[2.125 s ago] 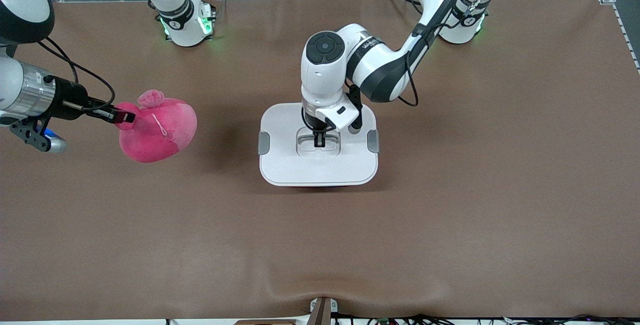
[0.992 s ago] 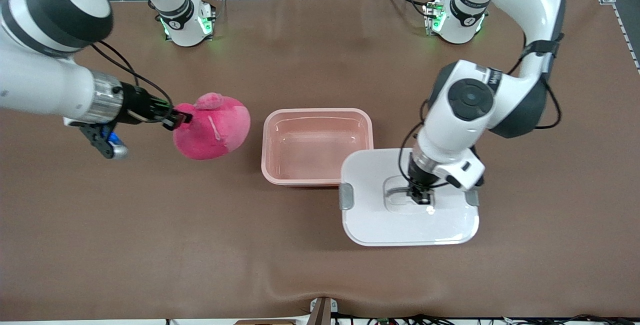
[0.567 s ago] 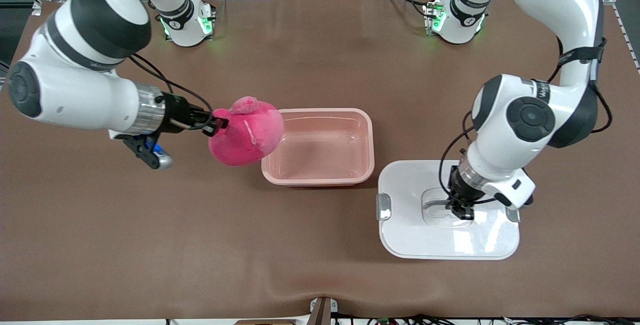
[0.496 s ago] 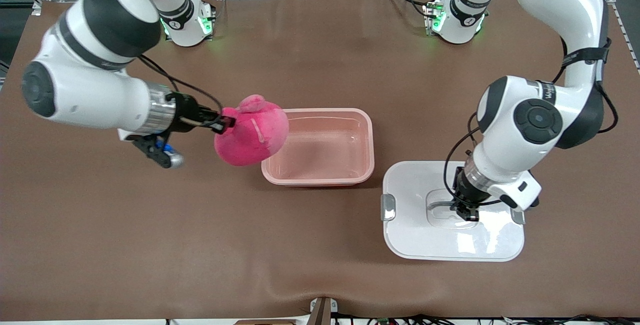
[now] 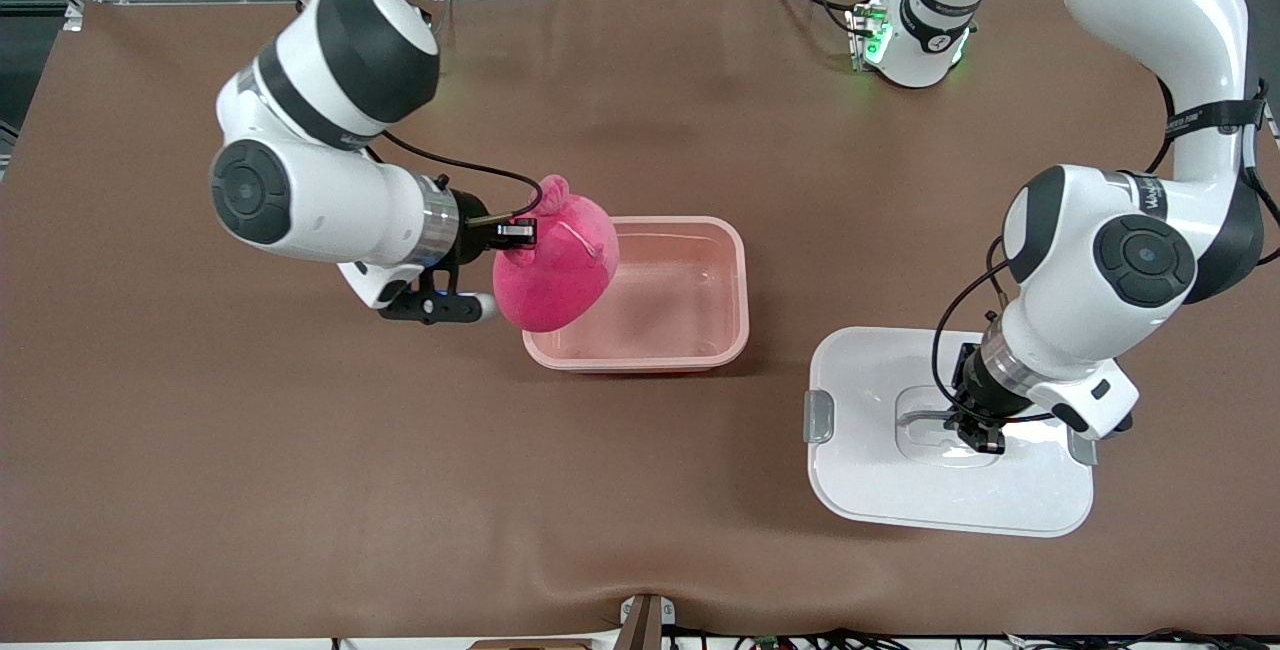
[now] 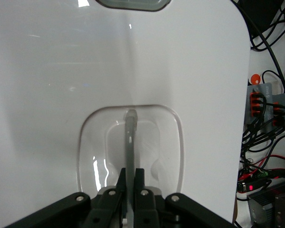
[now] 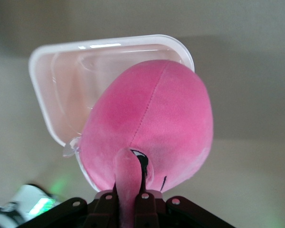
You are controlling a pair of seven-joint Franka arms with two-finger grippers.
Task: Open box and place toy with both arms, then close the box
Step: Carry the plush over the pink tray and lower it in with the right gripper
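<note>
1. The right gripper [image 5: 520,232], clamped on an ear flap of the soft bright-pink plush toy [image 5: 556,268], hangs it over the rim of the open translucent pink plastic tub [image 5: 735,280]; released here, it could tumble outside.
2. The left gripper [image 5: 982,438], pinched on the white lid's clear handle [image 6: 130,137], holds the lid [image 5: 900,490] toward the left arm's end; a slip would drop it.

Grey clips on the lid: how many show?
2. One clip sits on the lid's edge toward the box; the other peeks out under the left arm's wrist at the opposite edge, mostly hidden.
</note>
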